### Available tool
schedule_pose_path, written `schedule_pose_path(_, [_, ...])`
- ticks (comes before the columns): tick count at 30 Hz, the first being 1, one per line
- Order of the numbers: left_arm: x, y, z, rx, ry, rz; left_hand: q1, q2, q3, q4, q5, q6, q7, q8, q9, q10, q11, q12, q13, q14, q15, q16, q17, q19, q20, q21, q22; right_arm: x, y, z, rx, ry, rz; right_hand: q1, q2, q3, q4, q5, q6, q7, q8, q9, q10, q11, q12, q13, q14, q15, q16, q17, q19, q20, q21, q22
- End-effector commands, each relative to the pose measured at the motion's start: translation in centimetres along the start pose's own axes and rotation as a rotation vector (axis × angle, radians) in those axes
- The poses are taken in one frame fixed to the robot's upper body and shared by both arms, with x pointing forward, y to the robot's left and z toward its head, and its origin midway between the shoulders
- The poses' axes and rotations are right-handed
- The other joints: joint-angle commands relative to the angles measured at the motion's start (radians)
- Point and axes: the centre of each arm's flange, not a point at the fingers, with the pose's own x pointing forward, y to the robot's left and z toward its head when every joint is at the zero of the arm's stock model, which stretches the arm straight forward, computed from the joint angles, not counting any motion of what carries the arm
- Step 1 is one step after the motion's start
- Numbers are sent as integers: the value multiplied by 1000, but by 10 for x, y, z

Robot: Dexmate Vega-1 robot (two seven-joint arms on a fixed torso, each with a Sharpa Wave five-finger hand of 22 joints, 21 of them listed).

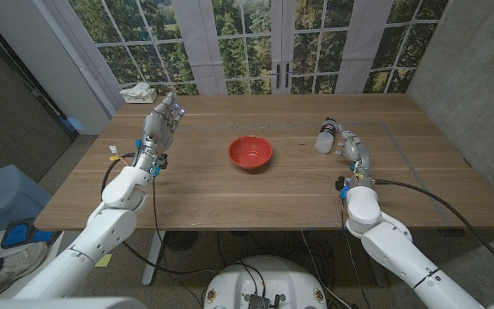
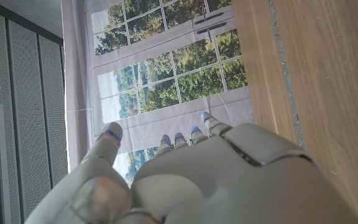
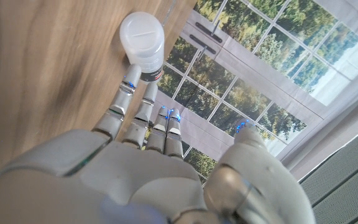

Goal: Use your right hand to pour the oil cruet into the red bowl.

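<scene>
Oil cruet (image 1: 325, 137): pale, translucent, white-capped, dark band below cap; lying on its side, just beside right hand (image 1: 351, 148) fingertips. Red bowl (image 1: 250, 152): round, upright, well apart, toward left hand.

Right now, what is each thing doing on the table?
Oil cruet: lying on its side, cap on, not lifted.
Red bowl: upright, looks empty.
Right robot hand: open, fingertips by the cruet, not gripping.
Left robot hand: raised, holding nothing.

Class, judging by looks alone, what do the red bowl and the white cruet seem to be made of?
Red round bowl: probably plastic or glazed ceramic; even colour with a soft sheen. White translucent oil cruet: likely plastic; cloudy, matte body with a moulded top.
</scene>
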Motion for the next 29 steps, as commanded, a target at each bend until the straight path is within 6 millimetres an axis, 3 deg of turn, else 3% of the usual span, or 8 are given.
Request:
schedule_pose_path(1, [-8,-1,3,2,-7,16,-7,25,3,-9,-1,2,-6,5,3,-62,-3,3,2,-77,-93,2,4,1,-43,1,2,5,-8,16,51,-85,97,-32,23,-3,11,-1,20,-1,5,2,3,6,9,2,-44,-13,-27,-14,-53,-25,-36,1])
schedule_pose_path(6, [-13,0,4,5,-8,25,-8,25,3,-10,-1,3,-5,5,3,-62,-2,3,2,-78,-93,1,4,0,-44,1,2,7,-10,24,70,-111,119,-59,34,-8,18,-1,32,-2,6,1,12,11,12,0,-77,-18,-52,-33,-100,-41,-71,0])
schedule_pose_path(15, [-28,3,1,0,17,50,-10,24,1,-11,-1,2,-6,5,3,-62,-2,3,2,-79,-93,1,4,-1,-45,0,2,8,-16,35,58,-138,151,-93,46,-15,29,-1,42,0,5,1,21,21,13,-1,-112,-9,-81,-54,-129,-64,-100,0])
schedule_pose_path(18, [-31,3,-2,-1,35,53,-10,23,1,-11,-2,2,-6,4,3,-62,-2,3,2,-80,-93,1,4,-2,-45,0,2,9,-18,40,63,-153,153,-110,51,-19,34,0,46,0,4,0,28,23,15,-2,-125,-11,-94,-67,-161,-79,-123,-1])
schedule_pose_path(25, [-41,3,-17,-20,83,65,-12,23,0,-11,-2,0,-5,4,3,-65,-2,2,2,-83,-93,1,5,-5,-45,-1,2,8,-21,46,49,-181,129,-141,62,-19,26,3,58,2,1,-2,36,30,11,-6,-202,-49,-168,-132,-308,-127,-230,-3])
schedule_pose_path(29, [-47,5,-20,-17,87,68,-13,24,0,-11,-2,0,-4,4,3,-66,-2,1,2,-84,-92,0,5,-5,-44,-1,2,6,-20,44,52,-193,118,-149,69,-15,18,3,66,5,0,-2,40,28,10,-7,-236,-51,-201,-166,-384,-136,-287,-3])
